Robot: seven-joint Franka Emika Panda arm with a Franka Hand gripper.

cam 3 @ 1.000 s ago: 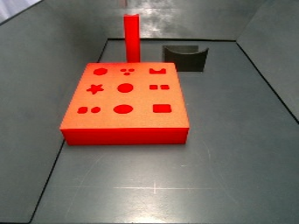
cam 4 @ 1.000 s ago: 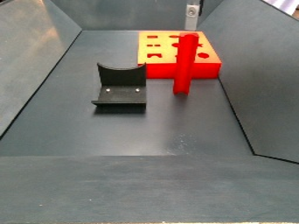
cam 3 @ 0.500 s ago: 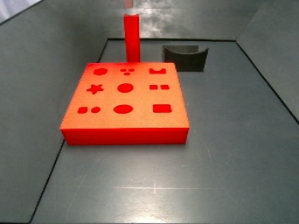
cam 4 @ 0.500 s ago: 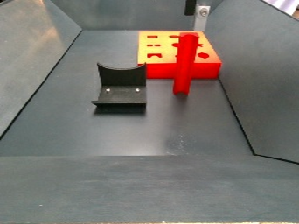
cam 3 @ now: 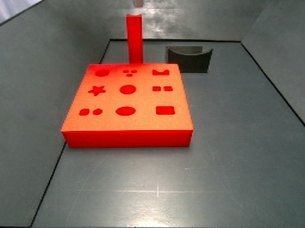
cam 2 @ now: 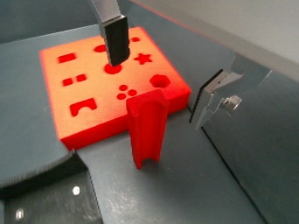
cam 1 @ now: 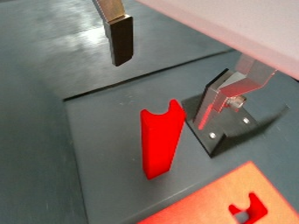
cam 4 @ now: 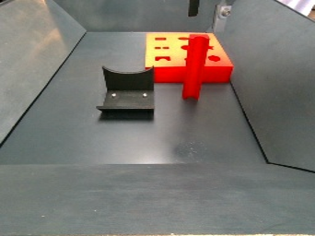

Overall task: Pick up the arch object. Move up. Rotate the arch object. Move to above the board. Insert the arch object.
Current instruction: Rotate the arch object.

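Observation:
The arch object (cam 3: 135, 40) is a tall bright-red bar standing upright on the floor just beyond the board's far edge; it also shows in the other side view (cam 4: 194, 66). The board (cam 3: 128, 102) is a thick orange-red slab with darker shape-holes, also seen in a side view (cam 4: 172, 51). My gripper (cam 1: 170, 70) is open and empty above the bar's notched top (cam 1: 162, 140), with one finger on each side of it and apart from it. In a wrist view the gripper (cam 2: 163, 66) hangs over the bar (cam 2: 147, 127), with the board (cam 2: 87, 83) behind it.
A squat dark grey block with an arched hollow (cam 3: 190, 58) stands on the floor beside the bar, also seen in a side view (cam 4: 125, 90). Sloping grey walls enclose the dark floor on all sides.
In the side view the gripper has turned at the top of the frame, and both fingers now show above the bar. The bar, board and block have not moved.

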